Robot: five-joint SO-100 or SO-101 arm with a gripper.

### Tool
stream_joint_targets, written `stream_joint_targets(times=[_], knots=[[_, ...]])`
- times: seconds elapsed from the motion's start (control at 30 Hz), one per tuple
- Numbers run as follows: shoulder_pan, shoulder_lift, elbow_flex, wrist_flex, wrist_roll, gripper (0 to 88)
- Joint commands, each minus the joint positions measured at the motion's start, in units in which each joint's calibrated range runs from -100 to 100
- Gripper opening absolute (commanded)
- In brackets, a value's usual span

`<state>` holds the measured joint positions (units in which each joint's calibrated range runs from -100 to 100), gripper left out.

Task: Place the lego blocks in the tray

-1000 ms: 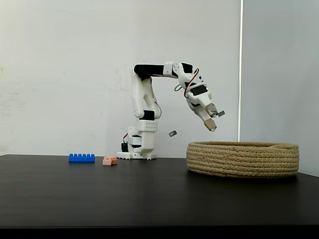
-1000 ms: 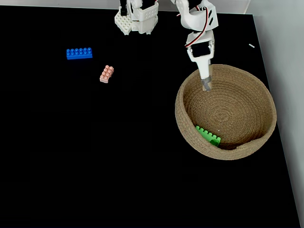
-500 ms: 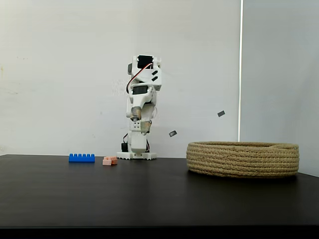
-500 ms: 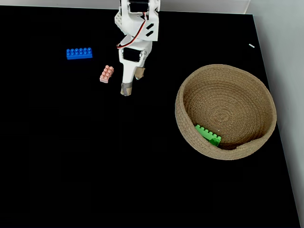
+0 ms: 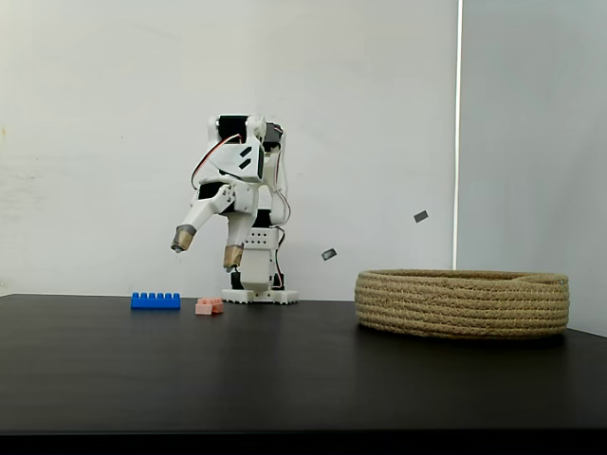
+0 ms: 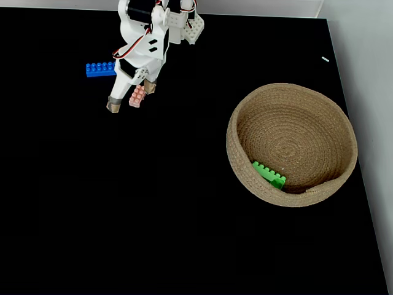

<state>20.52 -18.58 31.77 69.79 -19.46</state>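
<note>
My gripper hangs open and empty a little above the table, its two tan-tipped fingers spread wide. From above, the gripper straddles the small pink lego block, one fingertip to its left and the other to its upper right. The pink block lies on the table below the fingers. The long blue block lies to its left, partly covered by the arm from above. A green block rests inside the rope tray, which stands at the right.
The arm's white base stands at the back edge of the black table. A pale wall rises behind it. The table's right edge runs close past the tray.
The arm has swung left from over the tray to above the pink block, and its fingers have spread wider. The blocks and the tray have not moved.
</note>
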Motion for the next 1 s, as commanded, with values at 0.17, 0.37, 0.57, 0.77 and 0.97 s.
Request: stream_joint_targets(times=[0.17,0.37,0.57,0.77,0.97], knots=[[4.38,-5.59,6.49,-2.61,-9.62,35.5],[4.87,-12.38,19.53,-9.78,-10.79,35.7],[2.40,-13.84,23.91,-13.02,-12.45,36.0],[-0.57,-14.36,27.74,-18.86,-14.02,35.4],[-0.65,-13.76,31.20,-24.19,-13.97,35.1]])
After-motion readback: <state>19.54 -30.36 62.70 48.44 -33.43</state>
